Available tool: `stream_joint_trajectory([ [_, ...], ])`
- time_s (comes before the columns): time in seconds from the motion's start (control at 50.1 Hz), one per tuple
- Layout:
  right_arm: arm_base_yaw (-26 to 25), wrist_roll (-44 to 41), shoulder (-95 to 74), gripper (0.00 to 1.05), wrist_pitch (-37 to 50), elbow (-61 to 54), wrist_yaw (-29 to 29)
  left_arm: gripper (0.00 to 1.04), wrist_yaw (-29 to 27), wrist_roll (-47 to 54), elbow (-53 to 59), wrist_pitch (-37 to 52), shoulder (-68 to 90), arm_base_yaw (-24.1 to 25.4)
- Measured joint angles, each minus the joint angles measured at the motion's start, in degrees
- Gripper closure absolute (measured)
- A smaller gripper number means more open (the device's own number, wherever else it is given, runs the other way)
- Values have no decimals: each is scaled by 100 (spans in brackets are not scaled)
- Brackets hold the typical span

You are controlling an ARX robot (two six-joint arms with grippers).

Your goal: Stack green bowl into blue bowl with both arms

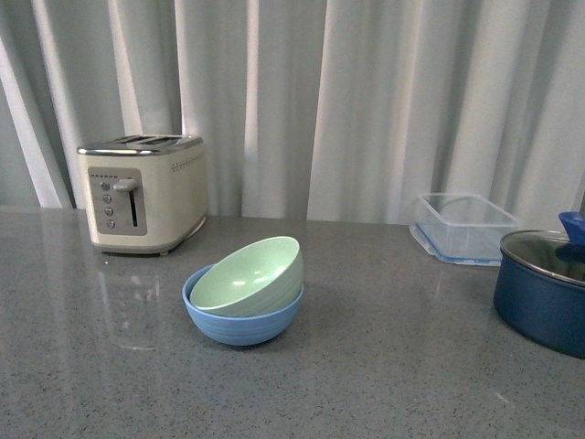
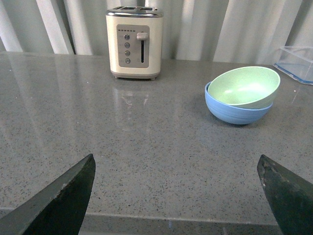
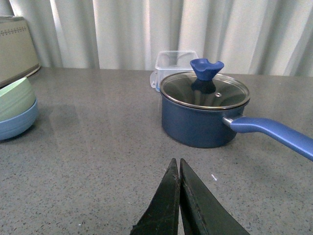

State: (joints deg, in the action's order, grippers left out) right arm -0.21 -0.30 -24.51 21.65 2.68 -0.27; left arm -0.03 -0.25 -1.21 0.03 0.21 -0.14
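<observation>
The pale green bowl (image 1: 249, 276) sits tilted inside the light blue bowl (image 1: 242, 322) at the middle of the grey counter. Both also show in the left wrist view, green bowl (image 2: 244, 87) in blue bowl (image 2: 234, 110), and at the edge of the right wrist view, green bowl (image 3: 13, 100) over blue bowl (image 3: 17, 123). My left gripper (image 2: 176, 164) is open and empty, low over the counter's near edge, well short of the bowls. My right gripper (image 3: 177, 164) is shut and empty, over the counter in front of the pot. Neither arm shows in the front view.
A cream toaster (image 1: 142, 192) stands at the back left. A clear plastic container (image 1: 462, 227) sits at the back right. A dark navy pot with glass lid (image 1: 547, 285) stands at the right, its long handle (image 3: 271, 132) showing in the right wrist view.
</observation>
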Motion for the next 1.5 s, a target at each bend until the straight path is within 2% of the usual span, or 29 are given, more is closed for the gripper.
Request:
stream_joint_trajectory([
  [0.18,0,7,341,104,-66,-243,22,7,-2,0,0,0,0,0],
  [0.698,0,9,1447,104,-1139,-240,22,7,-2,0,0,0,0,0],
  [0.798,2,7,2271,104,-2116,-236,20,7,-4,0,0,0,0,0],
  [1.078,4,7,2426,104,-2157,-236,20,7,0,0,0,0,-2,0],
  [1.197,2,7,2426,79,-2157,-236,20,7,0,0,0,0,-2,0],
  [1.277,2,7,2428,67,-2157,-236,20,7,0,0,0,0,-2,0],
  [1.497,4,7,2426,18,-2157,-236,20,7,0,0,0,0,-2,0],
])
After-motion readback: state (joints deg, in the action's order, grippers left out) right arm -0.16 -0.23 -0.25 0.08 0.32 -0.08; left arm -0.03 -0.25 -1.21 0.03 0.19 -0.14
